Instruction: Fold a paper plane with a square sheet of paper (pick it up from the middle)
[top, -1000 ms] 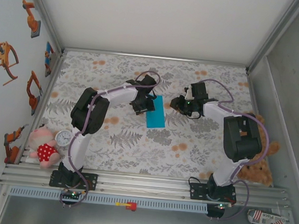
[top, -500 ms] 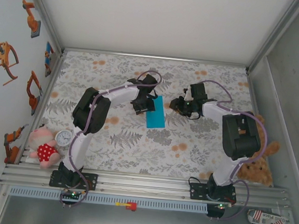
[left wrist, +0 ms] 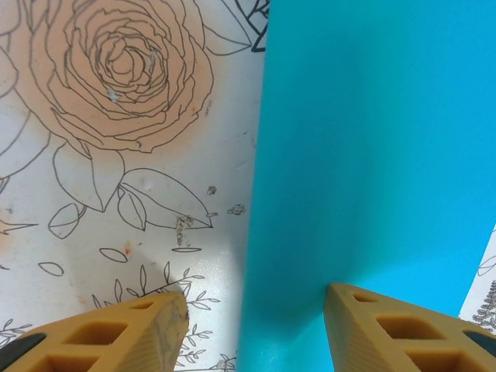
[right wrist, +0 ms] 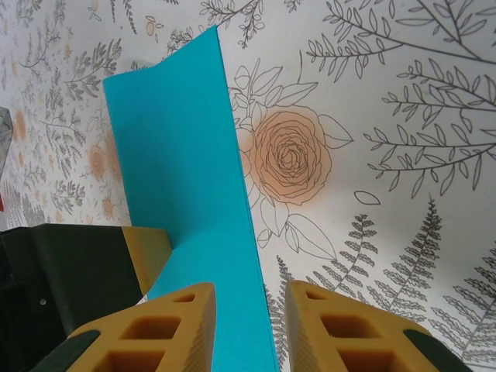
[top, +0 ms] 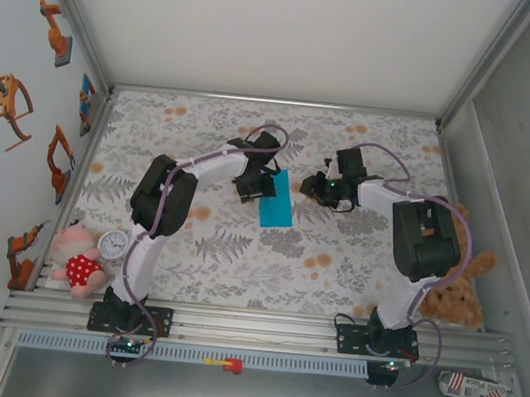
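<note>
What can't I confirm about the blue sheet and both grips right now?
- Top external: the sheet looks narrow. The left gripper covers its left edge, and the layers are too small to count.
- Left wrist: frame edges crop the sheet, and whether the fingers touch it is unclear.
- Right wrist: the sheet runs off the bottom between the open right gripper's fingers, hiding its near end.

Mid-surface is tight: left claw (left wrist: 256,306) and right claw (right wrist: 246,298) flank the blue sheet (top: 277,202) from both sides. Surface (top: 334,261) near and far of them is open; doll (top: 77,267), clock (top: 113,242), teddy bear (top: 457,297) sit at the side edges.
</note>
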